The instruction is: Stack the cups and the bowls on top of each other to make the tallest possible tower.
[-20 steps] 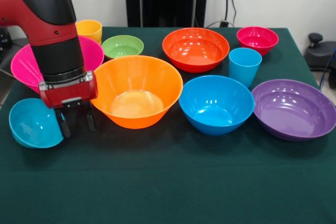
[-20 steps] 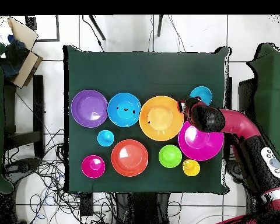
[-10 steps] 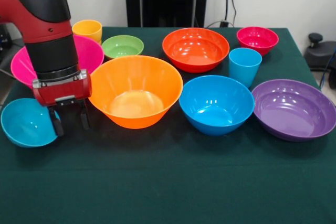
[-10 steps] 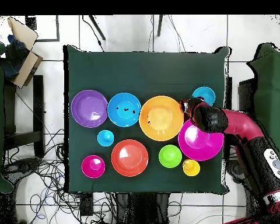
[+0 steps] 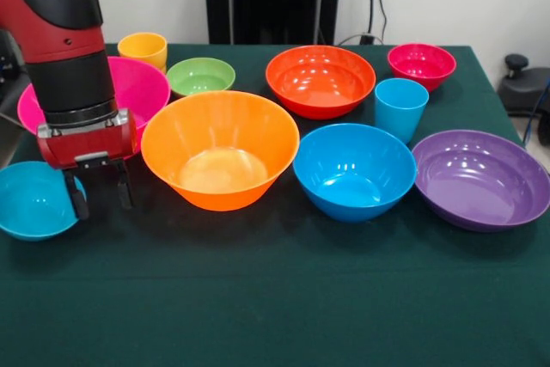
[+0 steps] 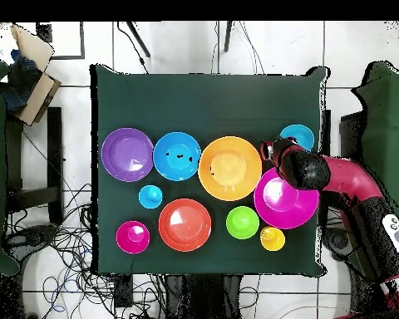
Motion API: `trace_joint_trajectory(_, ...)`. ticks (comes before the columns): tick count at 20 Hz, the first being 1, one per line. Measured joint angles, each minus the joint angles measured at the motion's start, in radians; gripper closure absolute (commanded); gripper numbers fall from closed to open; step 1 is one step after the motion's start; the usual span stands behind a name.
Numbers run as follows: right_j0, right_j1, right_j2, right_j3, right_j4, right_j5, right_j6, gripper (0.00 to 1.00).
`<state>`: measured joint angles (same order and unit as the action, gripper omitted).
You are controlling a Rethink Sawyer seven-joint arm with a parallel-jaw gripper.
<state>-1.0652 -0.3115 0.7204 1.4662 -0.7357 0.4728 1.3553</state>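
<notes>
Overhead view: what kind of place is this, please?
Probably a robotics lab: a table under a green cloth, loose cables across the tiled floor, and a red robot arm.

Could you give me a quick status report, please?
Pincer open, at the teal bowl's rim, both fingers outside. Nothing stacked yet. Orange bowl close beside the pincer.
</notes>
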Motion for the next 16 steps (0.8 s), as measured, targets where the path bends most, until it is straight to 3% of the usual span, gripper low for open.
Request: trace_joint_trajectory(16, -0.040, 0.000, 0.044, 0.001, 0.013, 0.001, 0.000, 0.00)
